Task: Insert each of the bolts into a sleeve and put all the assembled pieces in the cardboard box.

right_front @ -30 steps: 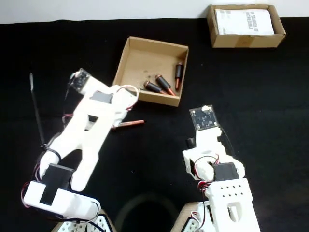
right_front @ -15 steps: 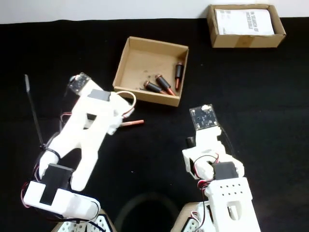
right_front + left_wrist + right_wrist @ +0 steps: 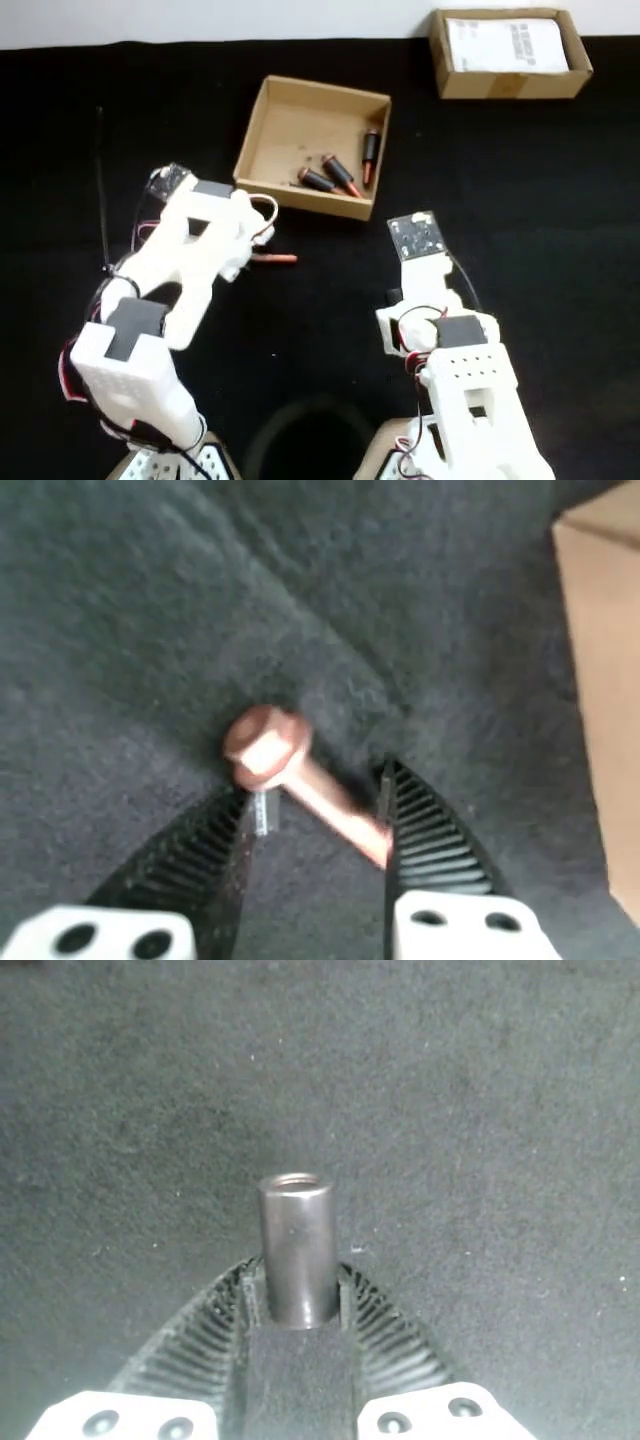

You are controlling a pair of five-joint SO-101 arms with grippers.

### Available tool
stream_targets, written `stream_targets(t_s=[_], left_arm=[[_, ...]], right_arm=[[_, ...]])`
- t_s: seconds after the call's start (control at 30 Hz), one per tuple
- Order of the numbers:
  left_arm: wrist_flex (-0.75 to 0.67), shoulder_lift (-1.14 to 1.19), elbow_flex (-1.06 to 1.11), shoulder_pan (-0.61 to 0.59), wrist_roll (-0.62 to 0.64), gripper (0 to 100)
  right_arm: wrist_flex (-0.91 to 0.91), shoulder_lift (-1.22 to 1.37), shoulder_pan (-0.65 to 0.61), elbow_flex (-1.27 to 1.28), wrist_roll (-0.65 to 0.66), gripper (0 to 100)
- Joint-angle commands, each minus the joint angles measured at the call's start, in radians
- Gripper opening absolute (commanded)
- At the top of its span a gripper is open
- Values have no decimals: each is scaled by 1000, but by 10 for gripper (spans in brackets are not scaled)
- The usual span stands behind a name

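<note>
Left arm [image 3: 195,240] has folded back and dropped its wrist over the bolt [image 3: 278,258], which lies flat on the table [image 3: 520,250] just outside the cardboard box [image 3: 300,130] holding three assembled pieces [image 3: 341,176]. Left wrist view: left gripper [image 3: 314,785] partly open, jaws straddling the bolt's shank, long axis slanting across the gap, head past the tips. Right wrist view: right gripper [image 3: 297,1272] clamped on the sleeve [image 3: 296,1225], which stands out past the tips with its open end facing away.
</note>
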Motion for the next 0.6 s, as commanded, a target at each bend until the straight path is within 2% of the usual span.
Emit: stream_targets(t_s=[0.0,0.13,0.37,0.57], left_arm=[[-2,41,-41,-19,9,150],[-2,51,-48,-22,5,1],[-2,42,-53,-18,-8,8],[49,41,-186,28,-253,8]], right_arm=[[-15,12,-10,-53,9,7],[-15,22,-8,-53,9,7],[-15,22,-8,-54,5,7],[-93,15,-10,-53,3,7]])
